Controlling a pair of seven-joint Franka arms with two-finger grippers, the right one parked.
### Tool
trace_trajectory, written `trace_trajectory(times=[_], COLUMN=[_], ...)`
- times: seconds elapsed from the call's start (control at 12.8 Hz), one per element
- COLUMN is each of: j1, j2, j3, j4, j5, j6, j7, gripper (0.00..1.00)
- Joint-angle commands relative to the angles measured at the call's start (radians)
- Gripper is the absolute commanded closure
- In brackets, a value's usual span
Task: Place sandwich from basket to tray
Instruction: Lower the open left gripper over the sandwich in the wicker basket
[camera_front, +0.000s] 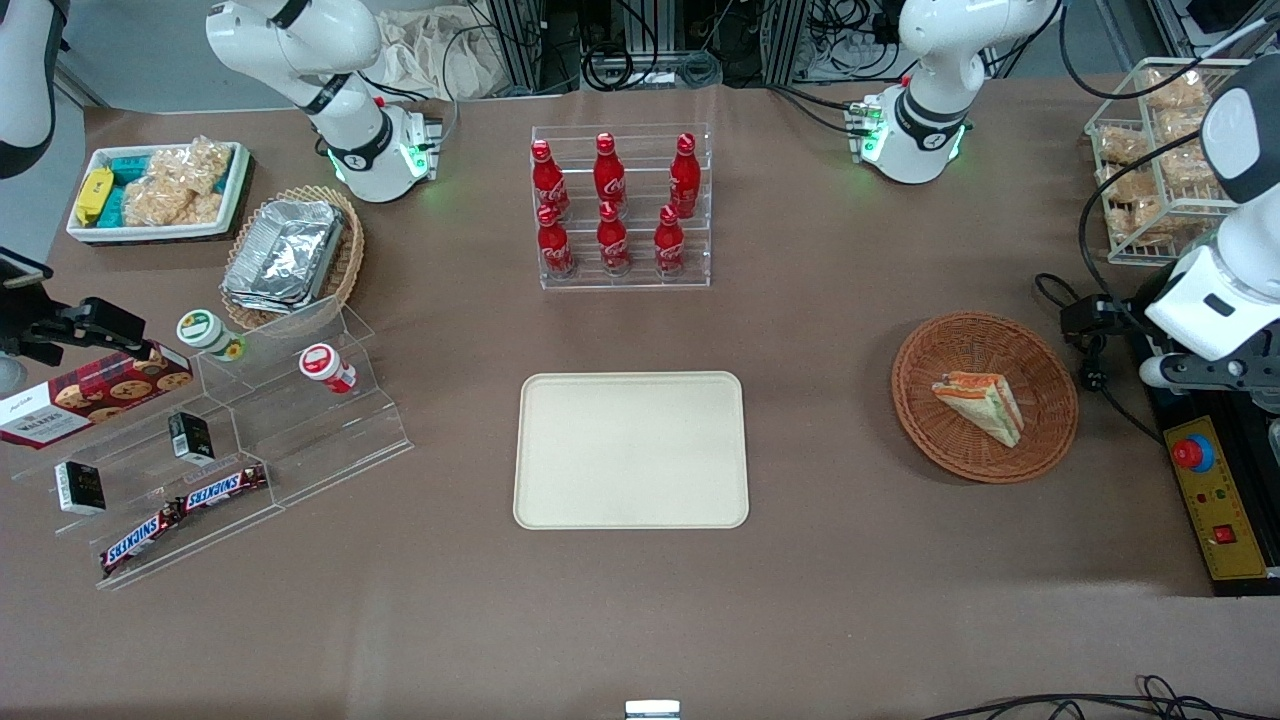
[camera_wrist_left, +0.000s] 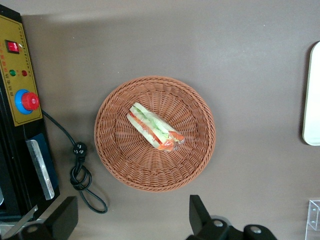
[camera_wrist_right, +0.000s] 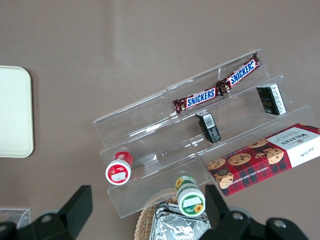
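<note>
Front view: the sandwich (camera_front: 980, 405) lies in the basket (camera_front: 930, 420), which sits on the bench (camera_front: 850, 560) toward the working arm's end. The tray (camera_front: 631, 449) lies flat mid-bench, well apart from the basket, nearer the camera than the rack of cola bottles (camera_front: 612, 205). The working arm's wrist hangs above the bench edge beside the basket, over a yellow control box (camera_front: 1220, 510); the gripper itself is partly visible here.

Left wrist view: the gripper (camera_wrist_left: 132, 222) hovers above the bench just outside the basket (camera_wrist_left: 115, 150) rim, its dark fingers (camera_wrist_left: 202, 220) spread wide and holding nothing. The sandwich (camera_wrist_left: 155, 126) rests at the basket's middle, wrapped, untouched. A tray (camera_wrist_left: 312, 95) edge shows nearby.

Right wrist view: one end of the tray (camera_wrist_right: 15, 112) shows.
</note>
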Motion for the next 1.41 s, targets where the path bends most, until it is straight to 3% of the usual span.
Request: trace_trajectory(times=[0.0, 0.31, 0.55, 0.63, 1.33], j1=[-0.004, -0.012, -0.013, -0.012, 0.002], j2=[0.010, 0.028, 0.038, 0.033, 0.082], j3=[0.001, -0.016, -0.017, -0.017, -0.005], j4=[0.034, 0.035, -0.007, -0.052, -0.330], j5=[-0.008, 0.036, 0.016, 0.016, 0.019], j6=[-0.039, -0.042, 0.014, 0.060, 0.430], j7=[-0.018, -0.150, -0.777, -0.889, -1.202], gripper=[0.00, 0.00, 0.00, 0.00, 0.00])
